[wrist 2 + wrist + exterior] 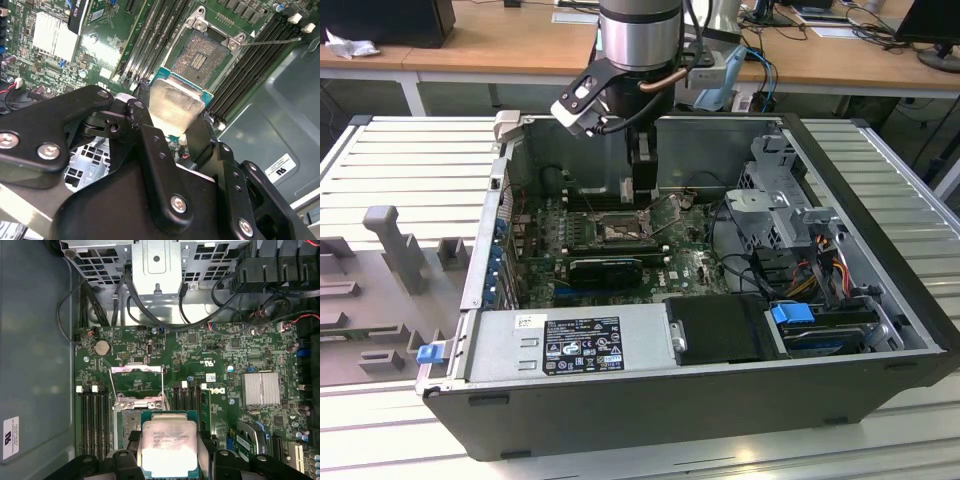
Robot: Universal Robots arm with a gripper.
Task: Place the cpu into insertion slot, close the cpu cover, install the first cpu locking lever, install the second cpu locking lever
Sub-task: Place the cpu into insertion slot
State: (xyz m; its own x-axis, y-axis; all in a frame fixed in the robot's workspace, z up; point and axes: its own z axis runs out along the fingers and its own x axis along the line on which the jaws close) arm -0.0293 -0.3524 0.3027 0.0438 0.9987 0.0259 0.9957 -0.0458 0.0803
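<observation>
Silvery ribbed tabletops flank the open computer case (pixel 720 405) in the exterior view. The arm comes down from above, and its gripper (pixel 642 168) hangs inside the case just over the motherboard (pixel 692 265), close to the insertion slot (pixel 618 232). From this angle I cannot make out what the gripper carries. In the second wrist view, the gripper (pixel 172 114) has its two black fingers (pixel 145 117) closed on opposite edges of the cpu (pixel 175 105). The jaws are only as far apart as the chip is wide, and the chip is tilted in the air with its pale metal top showing. Beyond it the insertion slot (pixel 199 56) lies bare, its field of contacts uncovered, and a thin locking lever (pixel 272 41) sticks out to one side, unlatched. In the first wrist view, the cpu (pixel 167 440) sits between the fingers (pixel 126 460), overlapping part of the insertion slot (pixel 127 426) but apart from it, not seated. The cpu cover (pixel 137 371) stands swung up off the slot on its hinge. Judging from this, the work is early in its first step: the chip is picked up and carried near the slot but not yet placed. Closing the cover and latching both levers remain undone.
</observation>
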